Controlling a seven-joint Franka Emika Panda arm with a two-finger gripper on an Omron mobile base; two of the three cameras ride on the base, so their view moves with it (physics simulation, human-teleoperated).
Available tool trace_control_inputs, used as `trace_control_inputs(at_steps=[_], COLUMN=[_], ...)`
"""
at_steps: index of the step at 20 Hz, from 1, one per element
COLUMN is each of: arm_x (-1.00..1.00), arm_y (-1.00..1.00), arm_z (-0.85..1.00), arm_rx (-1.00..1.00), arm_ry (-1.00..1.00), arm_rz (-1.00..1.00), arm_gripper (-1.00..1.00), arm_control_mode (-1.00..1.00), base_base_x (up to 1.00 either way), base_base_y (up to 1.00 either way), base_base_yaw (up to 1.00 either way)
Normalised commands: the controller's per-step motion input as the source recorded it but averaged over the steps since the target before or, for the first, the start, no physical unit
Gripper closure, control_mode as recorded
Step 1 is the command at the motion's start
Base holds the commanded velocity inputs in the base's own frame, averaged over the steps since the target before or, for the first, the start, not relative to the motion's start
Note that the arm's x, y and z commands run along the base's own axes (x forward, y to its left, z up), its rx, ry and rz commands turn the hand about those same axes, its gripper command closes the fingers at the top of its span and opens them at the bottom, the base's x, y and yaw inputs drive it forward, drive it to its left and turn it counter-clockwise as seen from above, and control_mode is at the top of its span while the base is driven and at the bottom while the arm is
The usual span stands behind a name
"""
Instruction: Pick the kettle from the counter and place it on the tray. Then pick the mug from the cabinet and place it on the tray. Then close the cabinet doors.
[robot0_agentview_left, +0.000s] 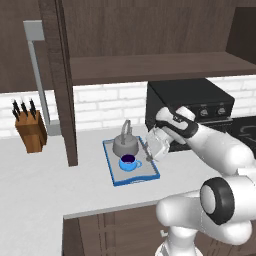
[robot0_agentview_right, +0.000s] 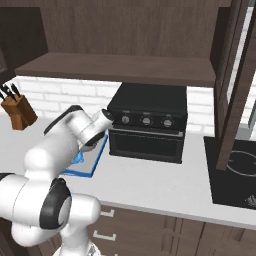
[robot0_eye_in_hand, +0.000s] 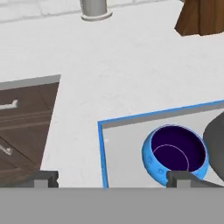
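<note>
- Risk sits closest to the arm: the two-finger gripper stands wide apart and empty, low over the small bright-blue mug with the dark inside, which rests on the flat grey tray with the low blue rim. One fingertip looks very near the mug's edge, so a sideways retreat could tip or drag it; a straight lift seems safest.
- Just behind the mug on the same tray stands the squat grey metal kettle with the tall arched handle. I judge a forward swing would catch that handle.
- The tray's front corner lies near the edge of the broad light-grey counter, so a shove there could slide it off. Open worktop spreads to the left.
- The black oven box crowds the arm's right side.
- Farthest, the tall dark brown cabinet door with the grey bar handle hangs open beside the tray, and the dark wooden cabinet shelf overhangs above, limiting upward room. Closing remains.
</note>
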Motion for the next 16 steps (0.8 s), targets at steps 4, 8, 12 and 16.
trace_control_inputs(at_steps=[4,8,12,16], arm_x=[-0.72,-0.76,-0.77,-0.61], arm_y=[-0.01,0.00,0.02,0.13], arm_z=[0.48,0.47,0.49,0.54], arm_rx=[0.00,0.10,0.08,0.01], arm_ry=[-0.01,0.00,-0.14,-0.28], arm_rz=[0.25,0.24,0.16,0.10], arm_gripper=[-1.00,-1.00,-1.00,-1.00], arm_control_mode=[-1.00,-1.00,-1.00,-1.00], base_base_x=[0.00,0.00,0.00,0.00], base_base_y=[0.00,0.00,0.00,0.00], base_base_yaw=[0.00,0.00,0.00,0.00])
